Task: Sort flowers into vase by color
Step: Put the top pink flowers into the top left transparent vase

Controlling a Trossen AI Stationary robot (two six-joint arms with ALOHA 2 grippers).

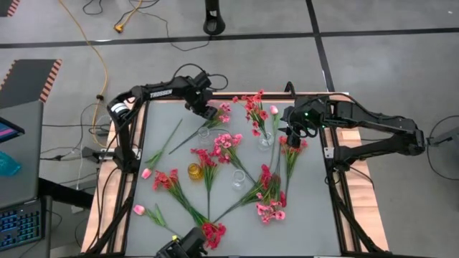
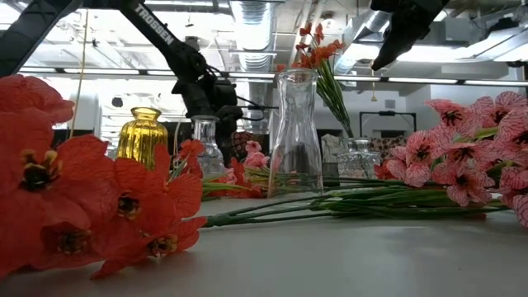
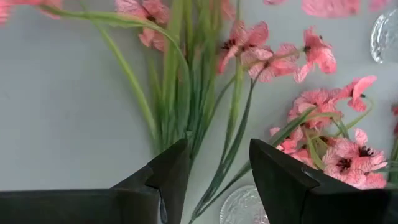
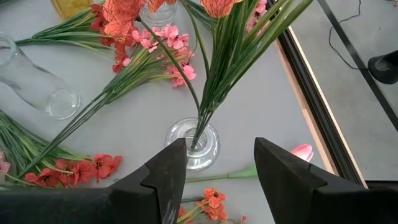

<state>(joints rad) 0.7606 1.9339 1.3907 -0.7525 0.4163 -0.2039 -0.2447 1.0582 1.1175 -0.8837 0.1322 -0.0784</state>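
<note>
Left gripper (image 1: 209, 111): fingers spread apart with nothing between them, hovering over a pink sprig (image 1: 219, 115) at the far left part of the table, near a small clear vase (image 1: 204, 132); in the left wrist view green stems and pink blossoms lie just past the fingertips (image 3: 177, 162)
Right gripper (image 1: 292, 137): fingers parted and gripping nothing, raised above the table beside the clear vase (image 1: 265, 138) that holds red sprigs (image 1: 254, 107); the right wrist view looks down on that vase between the two dark fingers
Flowers: most lie flat on the table, pink clusters (image 1: 228, 142) near the middle, red ones (image 1: 166, 179) toward the left and at the near edge (image 1: 213, 232), pale pink buds (image 1: 146, 173) on the left side, another bud (image 1: 273, 110) at the far side
Other vases: an amber glass one (image 1: 194, 171) upright and a tall clear one (image 1: 238, 178) near the middle of the table
Surface: grey tabletop (image 1: 158, 136) with a dark frame and wooden border
Room: grey floor crossed by black tape lines, a yellow cable (image 1: 100, 54) and black cables; a keyboard (image 1: 20, 223) and desk at the left; the low view shows ceiling ducts and strip lights behind the table
</note>
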